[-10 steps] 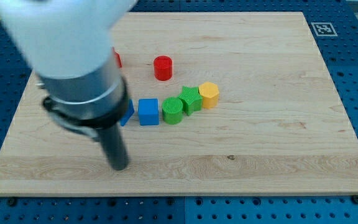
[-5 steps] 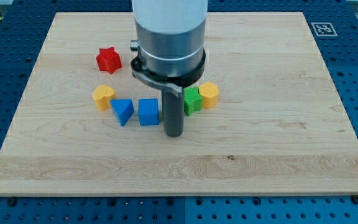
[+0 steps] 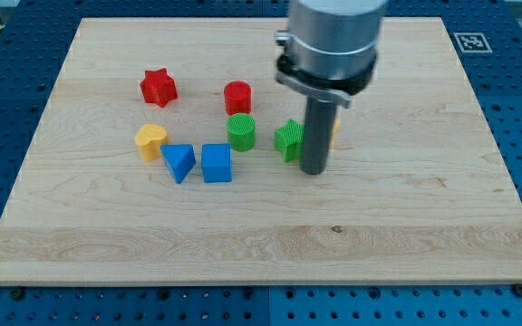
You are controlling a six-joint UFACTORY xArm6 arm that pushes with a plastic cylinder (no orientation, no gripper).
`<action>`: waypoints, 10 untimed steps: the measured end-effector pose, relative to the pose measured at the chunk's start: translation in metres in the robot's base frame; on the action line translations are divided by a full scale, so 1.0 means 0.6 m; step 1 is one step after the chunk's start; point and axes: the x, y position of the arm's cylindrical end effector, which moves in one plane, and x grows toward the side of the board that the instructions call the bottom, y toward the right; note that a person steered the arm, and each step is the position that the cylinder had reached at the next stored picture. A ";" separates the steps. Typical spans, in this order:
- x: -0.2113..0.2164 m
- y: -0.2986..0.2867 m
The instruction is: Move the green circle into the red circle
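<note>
The green circle stands just below the red circle, close to it or touching it. My tip rests on the board to the right of both, just right of the green star. The rod and arm body hide most of the yellow block behind them.
A red star lies at the upper left. A yellow heart-shaped block, a blue triangle and a blue cube sit in a row left of the green circle. The wooden board ends at blue pegboard.
The green circle has moved up toward the red circle. My tip has swept from the board's lower left to the right, past the green circle, and now stands beside the green star.
</note>
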 end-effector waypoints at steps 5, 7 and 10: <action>-0.106 -0.140; -0.068 -0.100; -0.041 -0.212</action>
